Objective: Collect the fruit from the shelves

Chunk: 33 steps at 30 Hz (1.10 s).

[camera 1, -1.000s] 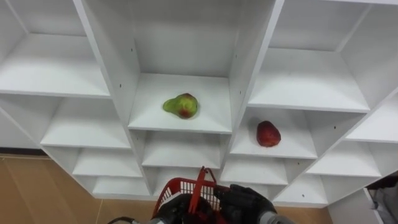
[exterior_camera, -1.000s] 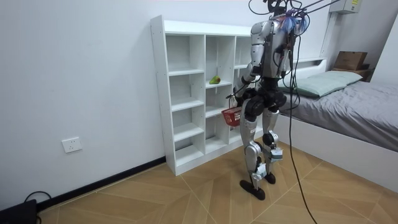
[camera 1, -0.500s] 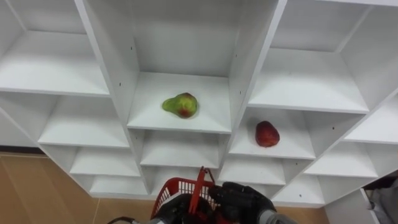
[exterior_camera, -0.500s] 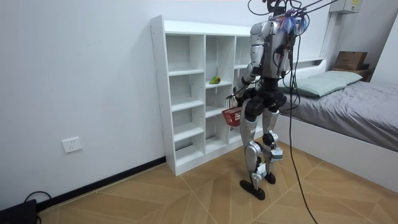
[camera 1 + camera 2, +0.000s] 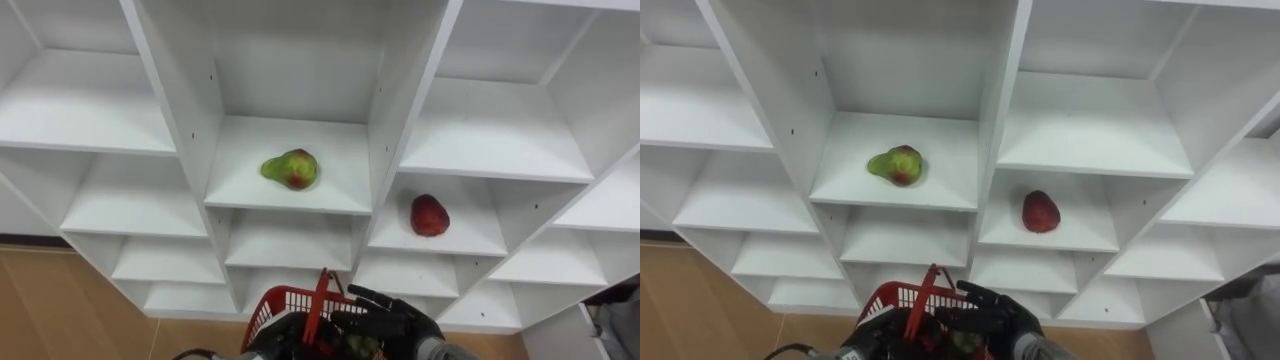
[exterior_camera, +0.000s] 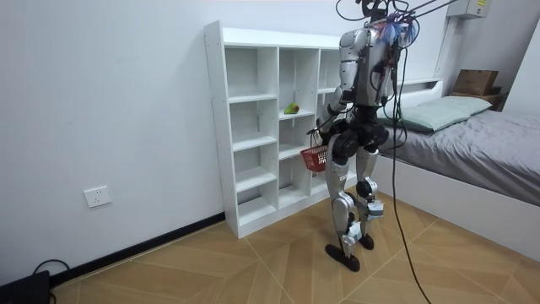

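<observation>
A green-and-red pear [image 5: 291, 169] lies on the middle shelf of the white closet [image 5: 400, 90]. One shelf lower, in the compartment to its right, sits a red fruit [image 5: 429, 215]. Below them hangs a red basket [image 5: 285, 303] with its handle [image 5: 320, 288] upright. My left hand [image 5: 272, 340] holds the basket by its handle at the view's bottom edge. My right hand [image 5: 395, 318] hovers over the basket's right part, open with fingers stretched. Under it a greenish thing [image 5: 352, 345] shows inside the basket.
I stand upright close in front of the closet [image 6: 253, 110], which rests against the white wall on a wooden floor. A bed [image 6: 472, 139] lies behind me at the room view's right. The other compartments [image 5: 80, 110] hold nothing.
My right hand's fingers have gone from curled to stretched over the basket, and a greenish thing now shows beneath them. The pear, the red fruit and the basket stay put.
</observation>
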### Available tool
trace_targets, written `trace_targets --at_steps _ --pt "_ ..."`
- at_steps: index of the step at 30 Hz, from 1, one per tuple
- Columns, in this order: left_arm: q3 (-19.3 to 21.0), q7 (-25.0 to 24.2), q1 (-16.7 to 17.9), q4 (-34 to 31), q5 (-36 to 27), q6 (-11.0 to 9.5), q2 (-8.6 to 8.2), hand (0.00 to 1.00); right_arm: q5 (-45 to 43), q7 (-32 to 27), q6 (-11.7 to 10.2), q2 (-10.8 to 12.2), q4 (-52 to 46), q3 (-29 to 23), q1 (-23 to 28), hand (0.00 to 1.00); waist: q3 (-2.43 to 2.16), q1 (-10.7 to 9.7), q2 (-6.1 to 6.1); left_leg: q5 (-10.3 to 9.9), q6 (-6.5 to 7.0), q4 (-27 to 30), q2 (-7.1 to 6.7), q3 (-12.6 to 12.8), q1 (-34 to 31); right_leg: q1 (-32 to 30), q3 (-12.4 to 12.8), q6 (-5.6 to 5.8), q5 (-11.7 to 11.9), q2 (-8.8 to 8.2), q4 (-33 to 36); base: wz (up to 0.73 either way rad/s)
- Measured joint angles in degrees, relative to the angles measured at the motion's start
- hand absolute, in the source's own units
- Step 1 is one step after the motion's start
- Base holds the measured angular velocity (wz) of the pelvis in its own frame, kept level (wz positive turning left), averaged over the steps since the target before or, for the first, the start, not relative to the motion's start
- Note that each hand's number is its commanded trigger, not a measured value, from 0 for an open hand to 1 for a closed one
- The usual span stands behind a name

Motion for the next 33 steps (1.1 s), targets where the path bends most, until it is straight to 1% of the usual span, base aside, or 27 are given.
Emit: trace_targets --at_steps 5,24,28,31,33 --pt "-0.1 0.0 0.0 0.5 0.0 0.0 0.03 1.00 0.0 0.0 -0.5 0.0 0.0 0.0 0.0 0.00 0.00 -0.1 0.00 0.0 0.00 0.0 0.00 0.0 0.0 0.0 -0.1 0.00 0.0 0.05 0.0 0.00" --pt "0.0 0.0 0.1 1.0 0.0 0.0 0.15 1.00 -0.4 0.2 -0.6 0.0 0.5 0.0 0.0 0.00 0.07 -0.1 -0.11 0.0 0.00 0.0 -0.02 0.0 0.0 0.1 -0.1 0.03 0.0 0.04 0.0 0.00" --pt "0.0 0.0 0.1 1.0 0.1 0.0 0.22 1.00 -2.5 0.2 -0.6 0.0 1.2 0.0 -0.3 0.00 0.10 0.0 -0.14 0.0 0.00 0.0 -0.02 -0.3 0.0 0.0 0.0 0.04 0.0 0.00 0.0 0.00" --pt "0.1 0.0 0.1 1.0 0.7 -0.1 0.65 1.00 -5.2 0.9 -0.6 -0.2 0.6 0.0 -0.6 0.00 0.09 -0.2 -0.12 0.0 0.00 0.1 -0.02 -0.4 -0.1 0.1 -0.1 0.04 0.0 -0.07 0.0 0.00" --pt "0.2 0.0 0.1 1.0 0.7 -0.1 0.96 1.00 -7.3 1.7 -0.4 -0.8 -1.7 0.0 -0.5 0.00 0.09 -0.2 -0.11 0.0 0.00 0.2 0.01 -0.6 -0.1 0.1 -0.1 0.03 0.0 -0.06 0.0 0.00"
